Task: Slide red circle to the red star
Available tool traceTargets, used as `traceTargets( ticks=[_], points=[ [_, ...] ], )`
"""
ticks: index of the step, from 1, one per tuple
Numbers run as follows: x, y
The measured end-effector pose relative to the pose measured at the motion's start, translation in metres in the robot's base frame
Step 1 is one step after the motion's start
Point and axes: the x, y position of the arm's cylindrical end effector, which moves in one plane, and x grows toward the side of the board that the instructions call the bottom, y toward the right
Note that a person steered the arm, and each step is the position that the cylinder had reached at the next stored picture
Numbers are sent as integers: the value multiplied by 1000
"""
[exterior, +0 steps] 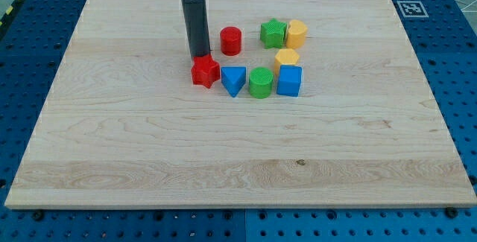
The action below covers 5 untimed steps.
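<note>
Eight coloured blocks sit clustered on the wooden bench (134, 160). Nearest the view's bottom run a red star (205, 71), blue triangle (233, 80), green cylinder (260, 83) and blue cube (289, 80). A yellow block (286, 57) lies just behind the cube. Farther up stand the red circle (230, 41) — near the star but apart from it, up and to its right — a green star (273, 33) and another yellow block (297, 32), touching. My tip (199, 56) — a bare rod with no claw — rests at the red star's top edge, left of the red circle.
</note>
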Motion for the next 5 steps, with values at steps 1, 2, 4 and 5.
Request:
traceTargets(
  ticks=[1,2,4,5],
  points=[
    [-24,0],
    [-41,6],
    [-108,30],
    [-130,53]
  ],
)
